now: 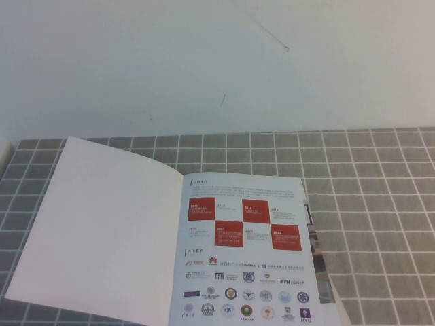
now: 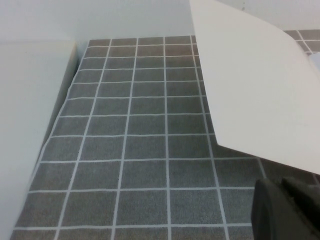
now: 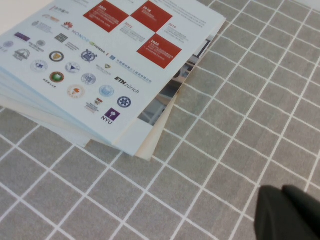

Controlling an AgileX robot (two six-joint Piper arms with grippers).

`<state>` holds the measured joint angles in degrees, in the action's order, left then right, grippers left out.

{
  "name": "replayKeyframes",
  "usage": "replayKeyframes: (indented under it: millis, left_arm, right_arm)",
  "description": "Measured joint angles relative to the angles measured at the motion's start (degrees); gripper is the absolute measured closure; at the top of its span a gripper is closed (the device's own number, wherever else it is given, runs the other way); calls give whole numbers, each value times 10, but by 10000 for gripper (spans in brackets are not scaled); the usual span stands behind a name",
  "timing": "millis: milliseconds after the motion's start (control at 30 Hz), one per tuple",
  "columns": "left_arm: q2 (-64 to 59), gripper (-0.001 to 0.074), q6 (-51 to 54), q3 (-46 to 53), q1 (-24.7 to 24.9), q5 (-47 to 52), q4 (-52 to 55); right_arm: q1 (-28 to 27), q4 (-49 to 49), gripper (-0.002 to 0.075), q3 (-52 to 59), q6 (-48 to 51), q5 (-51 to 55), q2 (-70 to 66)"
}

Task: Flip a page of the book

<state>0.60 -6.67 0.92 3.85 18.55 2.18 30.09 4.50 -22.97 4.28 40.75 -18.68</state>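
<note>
The book [image 1: 245, 251] lies open on the checked cloth, its inner page with red squares and logo rows facing up. The page [image 1: 102, 231] lies turned over to the left, plain white face up, slightly bowed near the spine. It also shows in the left wrist view [image 2: 260, 90]. The book shows in the right wrist view [image 3: 100, 65]. Neither gripper shows in the high view. My left gripper [image 2: 281, 187] hangs shut and empty over the cloth beside the page's edge. My right gripper [image 3: 281, 192] hangs shut and empty over the cloth, away from the book's corner.
A like brochure [image 1: 321, 255] peeks out under the book's right edge and shows in the right wrist view [image 3: 162, 112]. The grey checked cloth [image 1: 380, 204] covers the table. A white wall [image 1: 204, 61] stands behind. A white surface [image 2: 25, 125] borders the cloth's left.
</note>
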Motion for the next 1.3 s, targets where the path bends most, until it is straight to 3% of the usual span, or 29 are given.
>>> replayKeyframes:
  millis: [1067,1167,1300]
  left_arm:
    - [1,739,-19,0,3,2,5]
    - [1,739,-19,0,3,2,7]
    - [1,739,-19,0,3,2,7]
  right_arm:
    - [-2,-2,727,10,0,-4,11]
    - [-36,-14,727,39,0,-38,25]
    - [-125,-30,727,95,0,-144,53]
